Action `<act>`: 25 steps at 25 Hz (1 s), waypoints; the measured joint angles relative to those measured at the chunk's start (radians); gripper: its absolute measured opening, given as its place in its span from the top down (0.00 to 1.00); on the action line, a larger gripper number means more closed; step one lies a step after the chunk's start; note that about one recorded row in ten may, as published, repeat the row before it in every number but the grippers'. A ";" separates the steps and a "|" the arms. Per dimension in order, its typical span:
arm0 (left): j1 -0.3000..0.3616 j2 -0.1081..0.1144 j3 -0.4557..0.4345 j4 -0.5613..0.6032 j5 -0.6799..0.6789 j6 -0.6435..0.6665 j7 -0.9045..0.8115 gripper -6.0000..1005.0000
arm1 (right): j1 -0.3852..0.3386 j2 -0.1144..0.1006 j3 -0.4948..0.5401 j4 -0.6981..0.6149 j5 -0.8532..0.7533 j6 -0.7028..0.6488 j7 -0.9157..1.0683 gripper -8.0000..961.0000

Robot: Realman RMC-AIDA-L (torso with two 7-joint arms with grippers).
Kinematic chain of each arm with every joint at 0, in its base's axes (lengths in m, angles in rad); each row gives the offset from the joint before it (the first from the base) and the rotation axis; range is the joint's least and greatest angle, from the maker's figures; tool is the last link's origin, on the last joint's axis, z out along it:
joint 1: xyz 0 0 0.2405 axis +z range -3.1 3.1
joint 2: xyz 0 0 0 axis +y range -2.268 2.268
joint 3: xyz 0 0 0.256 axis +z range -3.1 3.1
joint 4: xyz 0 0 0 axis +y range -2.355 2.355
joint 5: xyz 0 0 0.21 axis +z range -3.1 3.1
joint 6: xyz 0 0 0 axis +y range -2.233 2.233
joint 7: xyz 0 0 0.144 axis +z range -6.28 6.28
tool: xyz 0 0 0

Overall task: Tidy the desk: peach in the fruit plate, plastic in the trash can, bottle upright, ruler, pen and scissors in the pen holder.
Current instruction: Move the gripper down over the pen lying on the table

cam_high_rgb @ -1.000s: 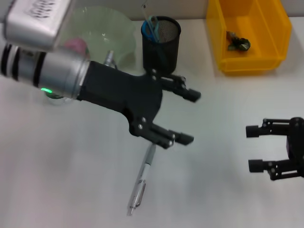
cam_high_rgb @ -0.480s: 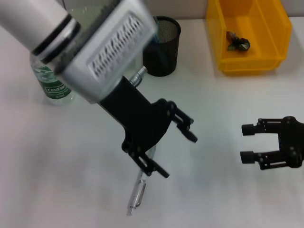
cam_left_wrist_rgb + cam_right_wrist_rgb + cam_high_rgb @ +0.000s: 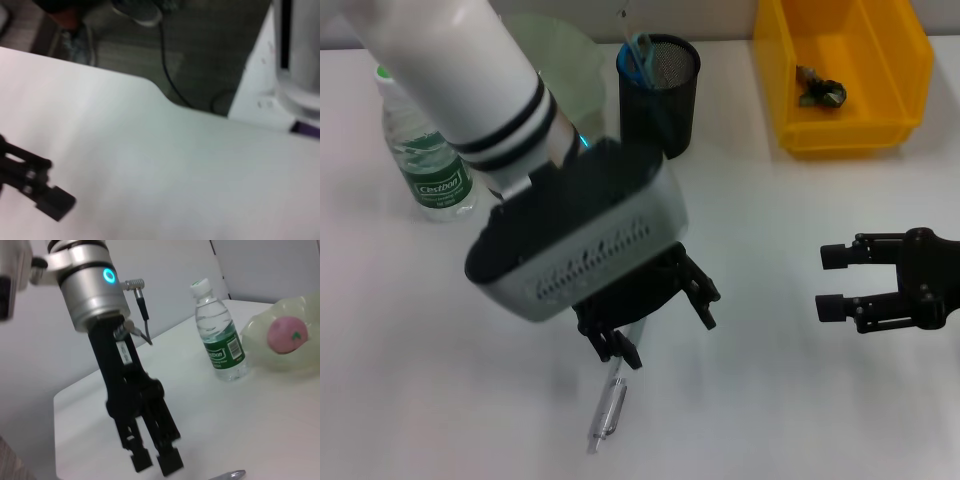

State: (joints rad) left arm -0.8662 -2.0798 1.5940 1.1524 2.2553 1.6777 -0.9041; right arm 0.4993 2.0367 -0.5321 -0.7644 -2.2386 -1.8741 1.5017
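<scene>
The left gripper (image 3: 655, 325) hung spread directly over the silver pen (image 3: 611, 398) near the desk's (image 3: 790, 400) front edge; the right gripper (image 3: 832, 283) waited spread, well apart.

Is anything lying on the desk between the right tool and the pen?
No. In the head view, only bare white desk runs from the right tool to the pen, beneath the open left tool.

On your bench (image 3: 410, 330), the bottle (image 3: 425, 160) stands far left, the pen holder (image 3: 660, 95) behind centre, the bin (image 3: 845, 75) back right, the pen (image 3: 610, 405) nearest you.
</scene>
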 joint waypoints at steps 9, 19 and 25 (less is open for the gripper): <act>0.030 0.000 0.175 0.061 0.119 -0.120 0.051 0.22 | 0.000 0.002 0.001 -0.010 0.020 0.004 0.031 0.16; 0.057 0.000 0.295 0.100 0.159 -0.155 0.064 0.22 | -0.008 0.001 0.005 -0.036 0.027 -0.024 0.043 0.16; 0.065 0.000 0.360 0.092 0.167 -0.202 0.051 0.23 | -0.011 0.001 0.006 -0.048 0.027 -0.040 0.043 0.16</act>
State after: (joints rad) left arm -0.8014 -2.0801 1.9543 1.2442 2.4224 1.4755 -0.8530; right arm 0.4880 2.0377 -0.5258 -0.8121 -2.2119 -1.9138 1.5447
